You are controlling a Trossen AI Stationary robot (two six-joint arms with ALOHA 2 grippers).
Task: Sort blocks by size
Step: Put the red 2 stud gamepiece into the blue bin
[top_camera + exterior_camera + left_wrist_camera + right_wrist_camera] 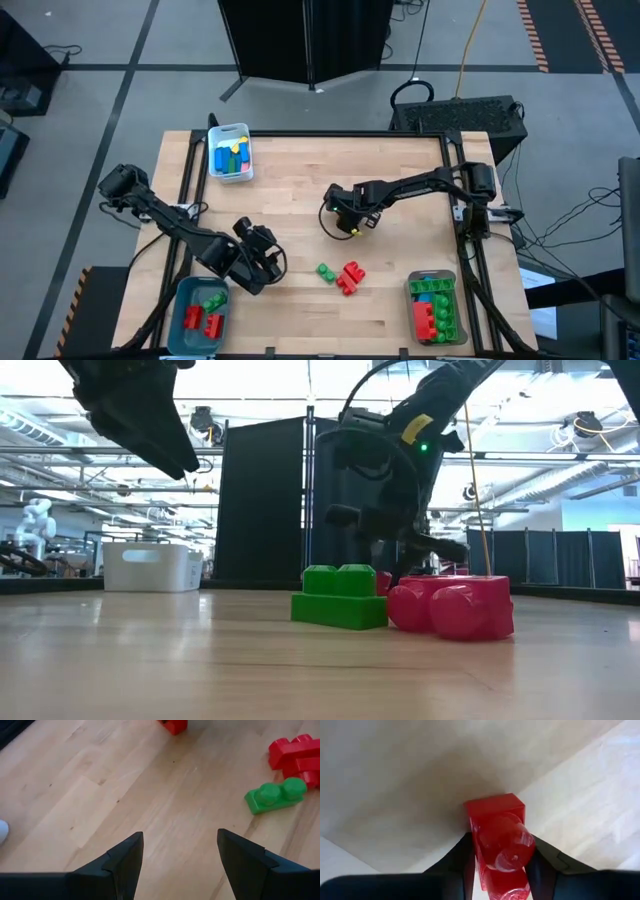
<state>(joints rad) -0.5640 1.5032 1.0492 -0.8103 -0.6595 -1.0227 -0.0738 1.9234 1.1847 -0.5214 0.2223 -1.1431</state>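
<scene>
My right gripper (346,224) is near the table's middle, shut on a red brick (499,837). A green two-stud brick (325,271) and a clump of red bricks (351,277) lie flat on the table nearer the front; they also show in the low view, the green brick (340,596) and the red bricks (455,605). My left gripper (266,263) is open and empty above bare wood, left of the green brick (276,795). It shows high up in the low view (150,420). My right gripper pinches the red brick by two opposite sides (476,851) between its two fingers. The fingers (540,860) point down at the table from above. The brick's studs face the wrist camera. I cannot tell whether its far end touches the wood.
A white bin (230,152) with blue, green and yellow bricks stands at the far left. A teal bin (203,312) with red and green bricks is at the near left. A clear bin (434,307) with red, green and blue bricks is at the near right.
</scene>
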